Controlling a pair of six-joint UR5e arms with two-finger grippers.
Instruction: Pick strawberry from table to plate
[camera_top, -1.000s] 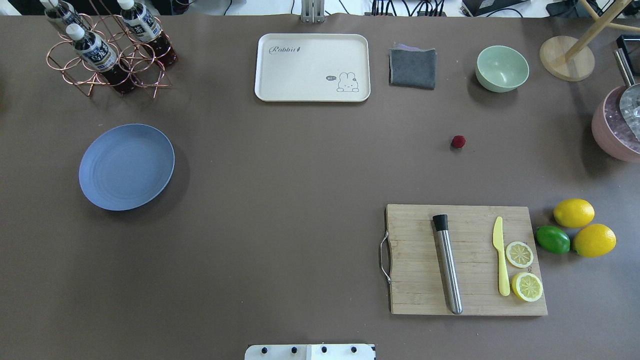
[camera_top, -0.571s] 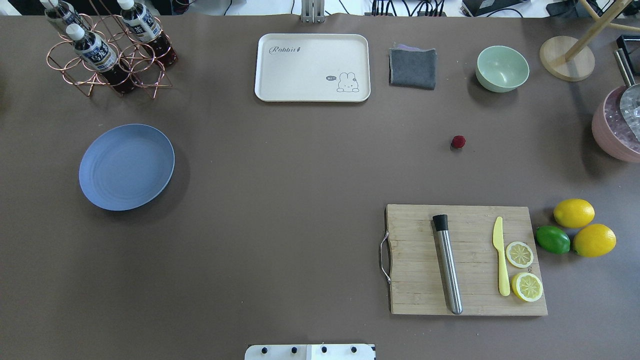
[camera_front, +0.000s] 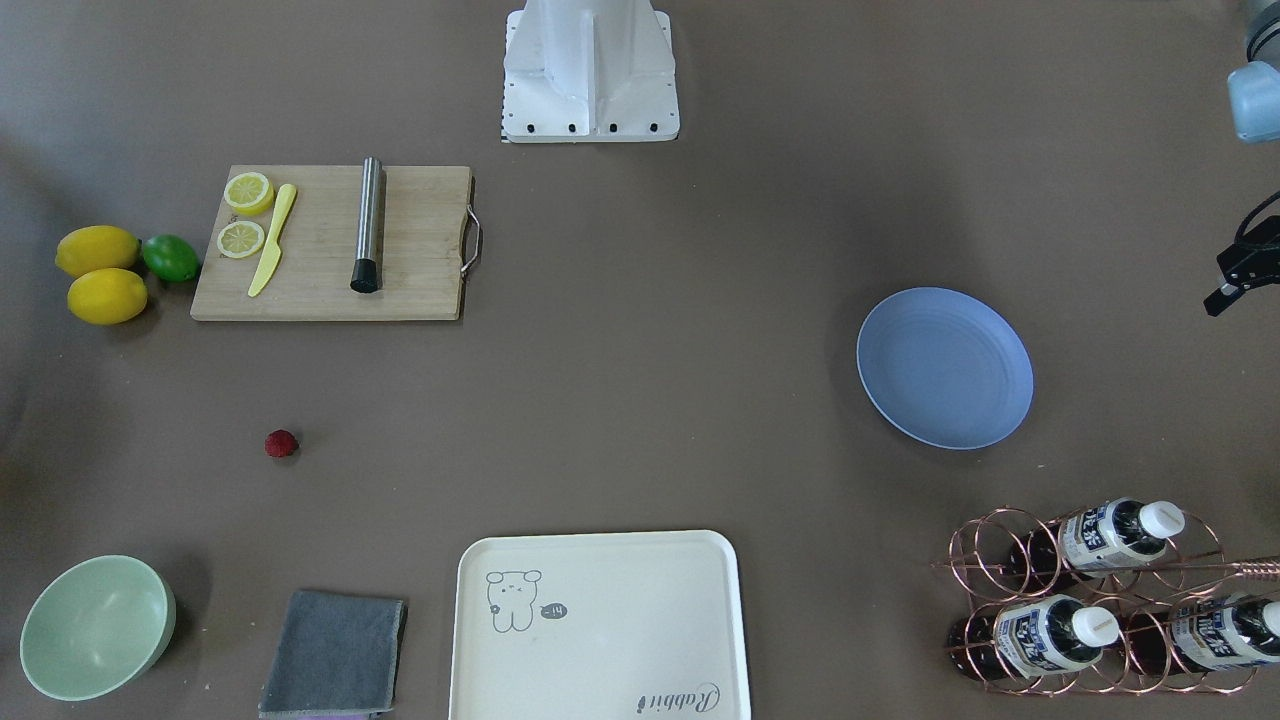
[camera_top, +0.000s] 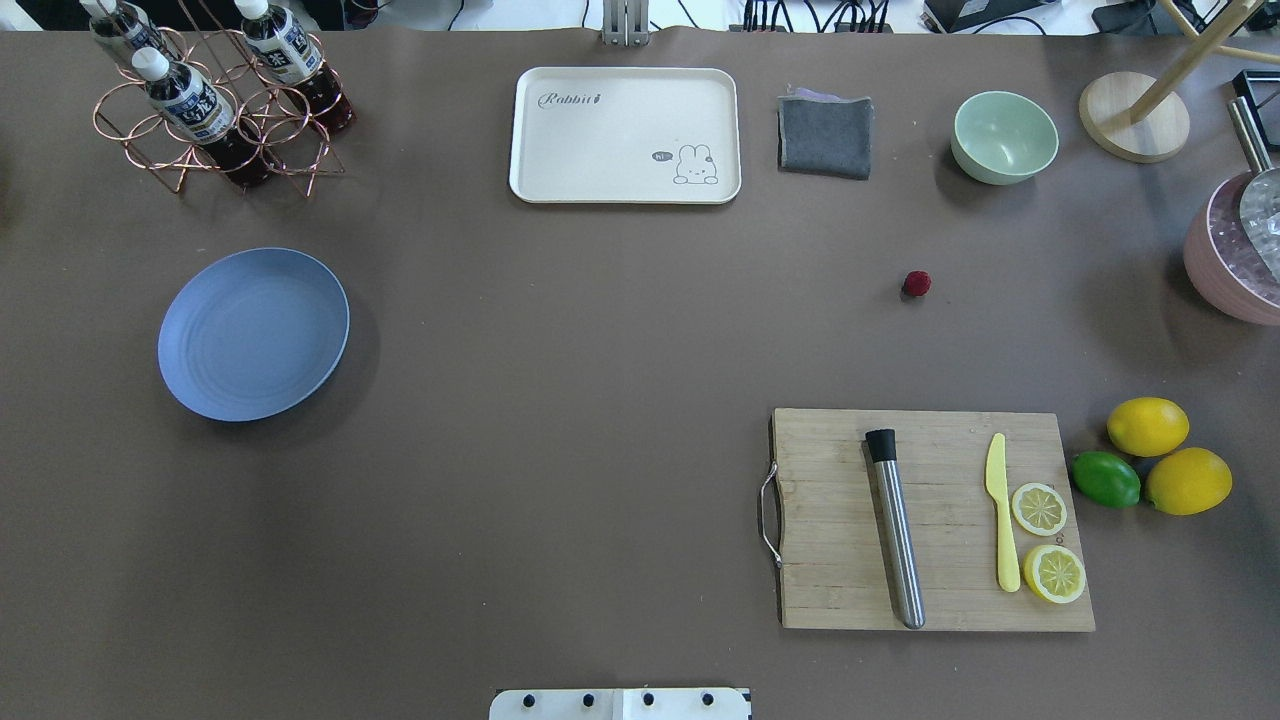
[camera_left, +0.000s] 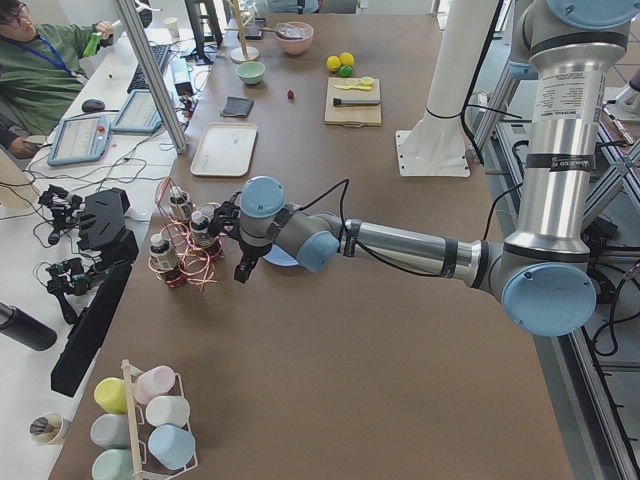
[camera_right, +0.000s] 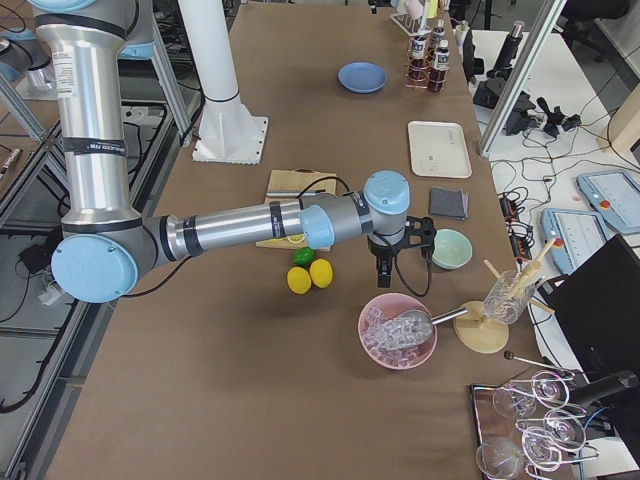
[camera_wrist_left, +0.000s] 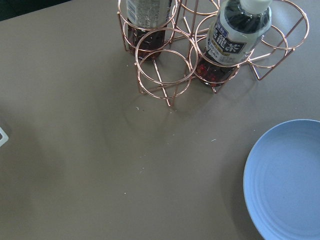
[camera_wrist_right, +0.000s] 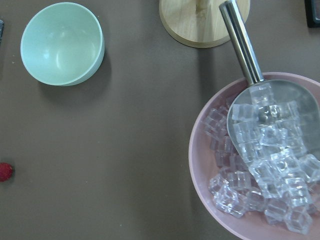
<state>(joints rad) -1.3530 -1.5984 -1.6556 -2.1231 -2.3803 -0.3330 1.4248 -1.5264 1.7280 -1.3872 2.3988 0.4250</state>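
The left arm (camera_left: 400, 240) stretches out nearly level from its elbow, with the wrist bent so the left gripper (camera_left: 240, 272) points straight down. The right arm (camera_right: 230, 228) reaches out the same way, and the right gripper (camera_right: 382, 275) also points down. Both grippers' fingers are spread wide open.

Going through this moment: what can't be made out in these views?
Left gripper: cut off by the front-facing view's right edge.
Right gripper: out of sight in the front-facing view.
Strawberry: cut by the right wrist view's left edge.
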